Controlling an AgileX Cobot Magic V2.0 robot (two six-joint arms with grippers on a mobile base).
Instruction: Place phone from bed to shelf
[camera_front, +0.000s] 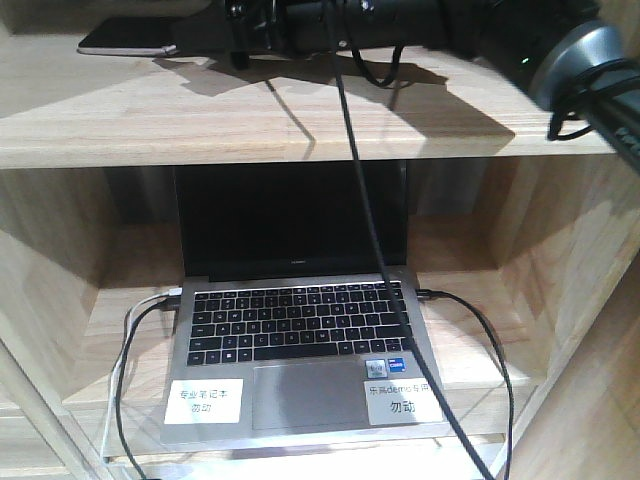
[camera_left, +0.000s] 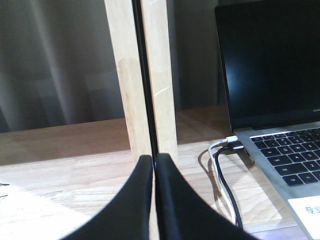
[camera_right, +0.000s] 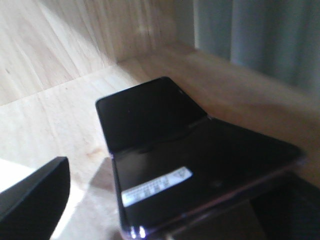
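- Phone (camera_front: 125, 40) lies flat on shelf (camera_front: 300, 120) top board, far left.
- Right end effector (camera_right: 150, 210) straddles phone's near end, fingers spread, released or nearly so; best lift straight clear.
- Left end effector (camera_left: 154, 165) clenched, empty.
- Only right wrist view shows barcode sticker (camera_right: 156, 186); front view shows laptop (camera_front: 300, 340) below.

Lighting: bright, from above; hard arm shadows across the pale natural-wood shelf board (camera_front: 300, 110). Right wrist view soft, blurred; glossy black smartphone (camera_right: 165, 165) reflects glare. Lower compartment dimmer; grey laptop's black screen (camera_front: 290, 215) dark.
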